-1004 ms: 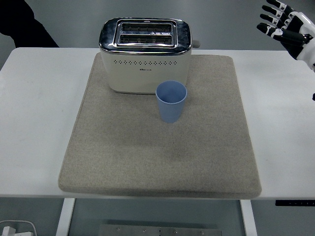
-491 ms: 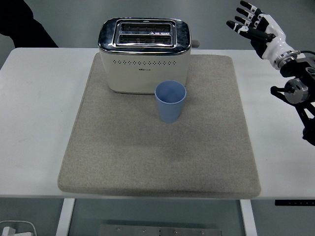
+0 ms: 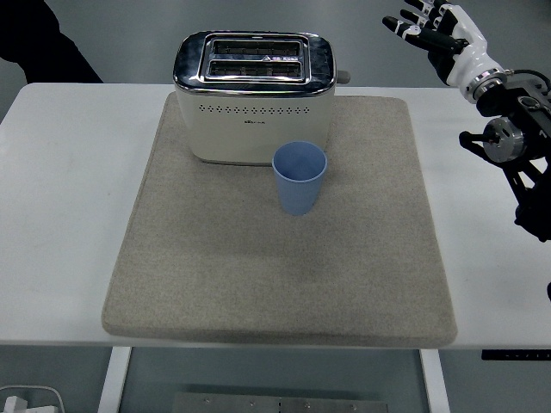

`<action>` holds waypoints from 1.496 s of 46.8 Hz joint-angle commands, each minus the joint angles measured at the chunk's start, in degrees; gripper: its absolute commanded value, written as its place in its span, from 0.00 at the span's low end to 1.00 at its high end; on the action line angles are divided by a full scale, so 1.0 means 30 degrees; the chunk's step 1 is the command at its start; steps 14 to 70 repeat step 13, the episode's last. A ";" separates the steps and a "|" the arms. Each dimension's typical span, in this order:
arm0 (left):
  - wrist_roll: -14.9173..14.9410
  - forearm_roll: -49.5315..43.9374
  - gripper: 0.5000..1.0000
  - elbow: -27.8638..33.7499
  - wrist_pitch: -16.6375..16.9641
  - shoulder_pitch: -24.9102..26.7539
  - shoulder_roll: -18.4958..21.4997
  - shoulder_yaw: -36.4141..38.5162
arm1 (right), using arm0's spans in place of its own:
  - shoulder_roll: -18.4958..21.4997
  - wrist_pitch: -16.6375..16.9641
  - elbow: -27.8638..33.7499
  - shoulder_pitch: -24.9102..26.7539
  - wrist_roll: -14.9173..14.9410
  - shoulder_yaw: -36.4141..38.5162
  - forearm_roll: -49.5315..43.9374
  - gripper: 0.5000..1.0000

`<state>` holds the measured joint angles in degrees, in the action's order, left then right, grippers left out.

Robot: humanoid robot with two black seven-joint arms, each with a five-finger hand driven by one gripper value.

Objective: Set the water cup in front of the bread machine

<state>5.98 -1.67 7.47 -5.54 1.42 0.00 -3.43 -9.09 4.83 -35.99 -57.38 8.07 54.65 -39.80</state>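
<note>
A blue water cup [image 3: 299,177] stands upright on a beige mat [image 3: 284,258], just in front of the right half of a cream and chrome toaster [image 3: 254,96]. The cup is empty inside and nothing touches it. My right hand [image 3: 429,27] is raised at the top right, well above and to the right of the cup, with its fingers spread and holding nothing. Its black forearm [image 3: 516,142] comes in from the right edge. The left arm is out of view.
The mat lies on a white table [image 3: 60,215]. A person's dark sleeve [image 3: 43,43] shows at the top left, behind the table. A white object [image 3: 26,400] lies on the floor at the bottom left.
My right arm has come further into view from the right edge and the hand has moved left and slightly up. The cup and toaster have not moved.
</note>
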 commanded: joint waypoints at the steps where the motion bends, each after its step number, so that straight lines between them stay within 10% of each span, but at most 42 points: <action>1: 0.0000 0.0001 1.00 0.0000 0.0000 0.0024 0.0000 0.0000 | 0.0216 0.0000 0.0247 -0.0005 0.0065 0.0007 0.0025 0.86; 70: 0.0000 0.0001 1.00 0.0000 0.0000 -0.0005 0.0000 0.0001 | 0.0597 0.0029 0.0629 -0.0005 0.0036 0.0007 0.0025 0.86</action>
